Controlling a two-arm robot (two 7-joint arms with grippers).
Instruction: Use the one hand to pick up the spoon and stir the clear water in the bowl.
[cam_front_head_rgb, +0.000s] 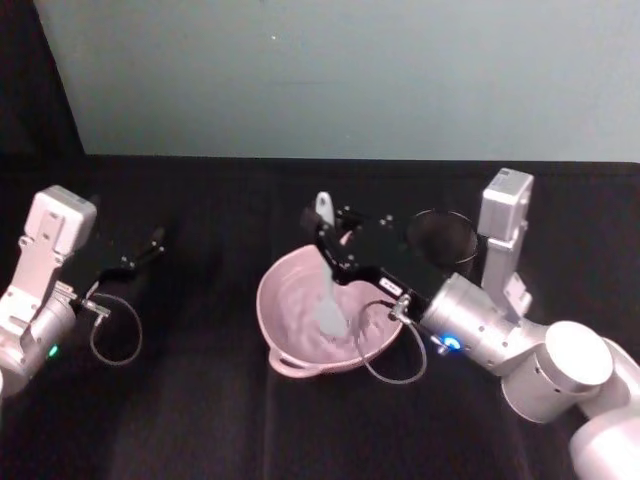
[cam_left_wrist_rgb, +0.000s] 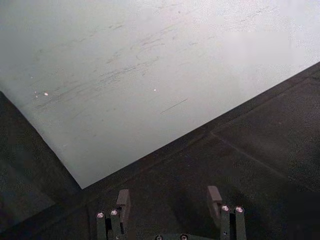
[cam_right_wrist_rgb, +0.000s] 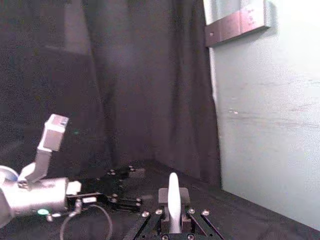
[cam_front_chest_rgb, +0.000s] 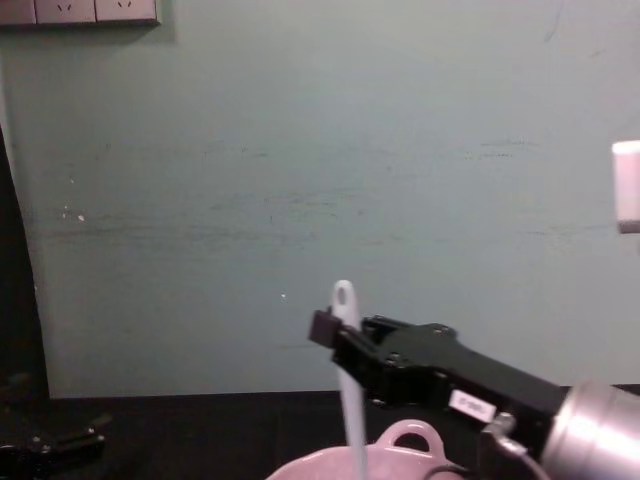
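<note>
My right pincer (cam_front_chest_rgb: 338, 340) is black and boxy, with a small white label (cam_front_chest_rgb: 472, 406). Behind it comes my round silver wrist (cam_front_chest_rgb: 597, 432), with a thin grey cable (cam_front_head_rgb: 392, 381) beside it. My left pincer (cam_left_wrist_rgb: 168, 200) is black too, with shiny little screws (cam_left_wrist_rgb: 100, 215).

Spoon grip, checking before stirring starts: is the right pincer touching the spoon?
Touching. The chest view shows the right pincer closed on the spoon, just below its handle hole, with no gap.

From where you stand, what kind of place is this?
Most likely an indoor robot test bench: a table draped in black cloth, a plain pale wall with sockets, a black curtain. The right gripper holds a spoon in a pink bowl; the left gripper is parked aside.
</note>
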